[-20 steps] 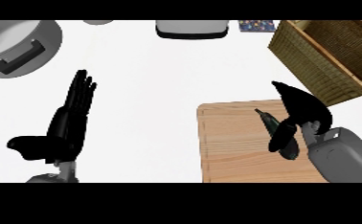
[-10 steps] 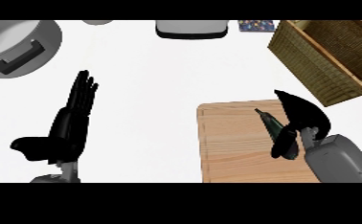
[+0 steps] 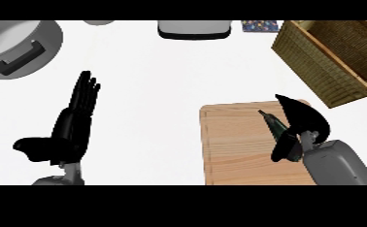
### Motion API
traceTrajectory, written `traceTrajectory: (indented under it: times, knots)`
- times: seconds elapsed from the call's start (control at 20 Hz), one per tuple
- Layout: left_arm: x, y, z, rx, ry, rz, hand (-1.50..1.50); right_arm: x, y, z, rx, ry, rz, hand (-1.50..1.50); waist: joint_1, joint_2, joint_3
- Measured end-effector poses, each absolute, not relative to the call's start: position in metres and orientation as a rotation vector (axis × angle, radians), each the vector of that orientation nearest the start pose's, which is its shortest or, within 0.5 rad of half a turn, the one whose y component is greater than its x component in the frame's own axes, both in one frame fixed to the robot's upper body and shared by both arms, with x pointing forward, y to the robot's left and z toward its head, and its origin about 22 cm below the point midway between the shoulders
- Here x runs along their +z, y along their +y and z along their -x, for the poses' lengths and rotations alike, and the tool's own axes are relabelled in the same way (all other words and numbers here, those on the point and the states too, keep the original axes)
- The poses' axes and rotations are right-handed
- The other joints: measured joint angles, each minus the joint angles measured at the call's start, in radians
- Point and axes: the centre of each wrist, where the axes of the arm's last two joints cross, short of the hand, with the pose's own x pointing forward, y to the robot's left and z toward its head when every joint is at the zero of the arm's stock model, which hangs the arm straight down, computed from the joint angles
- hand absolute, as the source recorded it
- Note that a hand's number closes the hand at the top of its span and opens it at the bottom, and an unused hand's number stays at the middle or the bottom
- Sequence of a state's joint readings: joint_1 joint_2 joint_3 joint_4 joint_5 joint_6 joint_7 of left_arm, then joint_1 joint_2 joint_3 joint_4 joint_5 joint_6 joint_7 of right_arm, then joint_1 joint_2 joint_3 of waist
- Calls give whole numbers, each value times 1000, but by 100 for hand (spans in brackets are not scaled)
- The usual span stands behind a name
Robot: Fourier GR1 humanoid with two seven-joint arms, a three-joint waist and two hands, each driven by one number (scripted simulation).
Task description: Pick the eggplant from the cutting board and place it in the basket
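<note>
The right hand (image 3: pixel 301 121) curls round the eggplant (image 3: pixel 275 124) on the cutting board (image 3: pixel 237 148); lifting and carrying to the basket (image 3: pixel 323 58) at one o'clock remain. The left hand (image 3: pixel 72 124) rests open.

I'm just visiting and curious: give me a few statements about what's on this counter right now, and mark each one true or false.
1. The eggplant lies on the wooden cutting board. True.
2. The eggplant is already inside the basket. False: the basket sits beyond the board, near the right edge, and the eggplant is not in it.
3. The right hand is down at the eggplant, its fingers curved over it. True.
4. The left hand is holding a knife. False: it rests open at the left, fingers straight, holding nothing.
5. The cutting board sits at the left side of the counter. False: it is at the right, under the right hand.
</note>
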State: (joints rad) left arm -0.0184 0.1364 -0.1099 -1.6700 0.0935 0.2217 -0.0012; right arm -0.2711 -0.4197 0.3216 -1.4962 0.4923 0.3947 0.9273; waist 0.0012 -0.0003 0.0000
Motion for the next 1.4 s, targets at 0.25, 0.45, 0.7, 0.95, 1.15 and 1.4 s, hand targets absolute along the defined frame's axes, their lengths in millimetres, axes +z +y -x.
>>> traceTrajectory:
  times: [0.25, 0.45, 0.7, 0.95, 1.15, 1.4]
  knots:
    - [35, 232, -246, 50, -1676, -92, 0, 39, -231, -291, 993, -552, 745, -150, 1, 0, 0]
    - [33, 229, -247, 53, -1672, -93, 0, 30, -227, -291, 983, -541, 749, -150, 0, 0, 0]
    - [32, 234, -245, 54, -1675, -93, 0, 22, -232, -294, 977, -525, 746, 150, 1, 0, 0]
    - [27, 237, -247, 53, -1669, -91, 0, 16, -237, -289, 1067, -539, 740, 150, 2, -5, -6]
    - [32, 236, -246, 57, -1673, -87, 0, 20, -240, -292, 1117, -543, 739, 150, 2, -6, -7]
    - [40, 231, -247, 55, -1683, -90, 0, 15, -238, -295, 1163, -556, 763, 150, 0, -7, -9]
